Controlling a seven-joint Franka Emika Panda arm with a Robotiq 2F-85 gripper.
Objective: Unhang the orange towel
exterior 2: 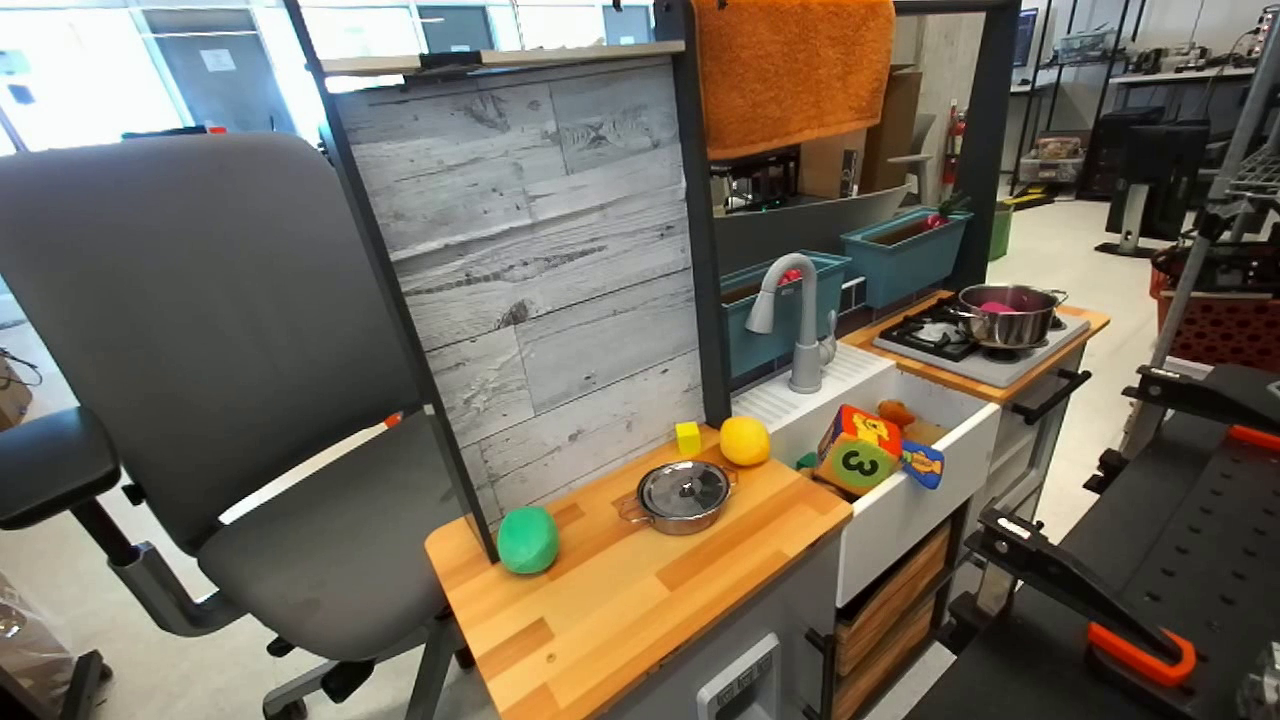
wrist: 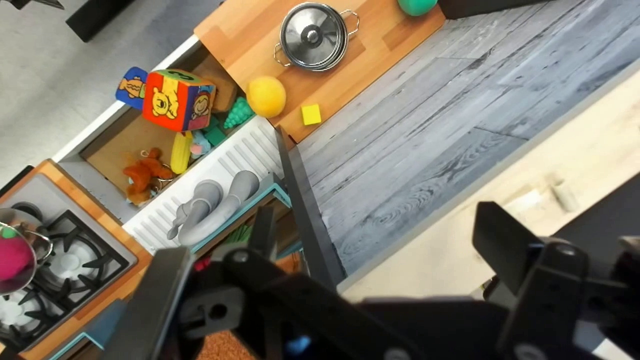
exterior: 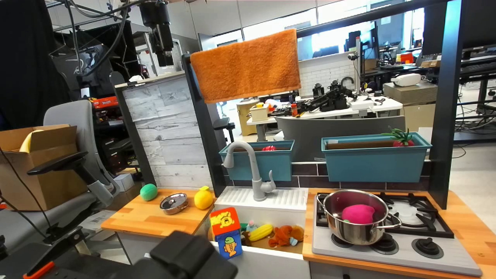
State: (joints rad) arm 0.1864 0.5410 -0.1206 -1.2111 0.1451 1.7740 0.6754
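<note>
Two fingers, spread well apart with nothing pinched between them, so the hand looks good to go. In an exterior view it hangs up high with the orange towel at its 3 o'clock, draped over the rail at the end by the black post. The towel likely shows as a sliver at 7 o'clock in the wrist view too, but I can't judge the depth gap tbh.

For the grab, I'd head toward 3, steer clear of the post and pinch a fat fold of cloth near the top, not the rail itself. Then lift toward 12 until whatever hangs behind clears (can't see how much that is), and only then pull away. It's probably floppy, so a hard yank toward 6 could dump it on the teal planter and faucet below.
</note>
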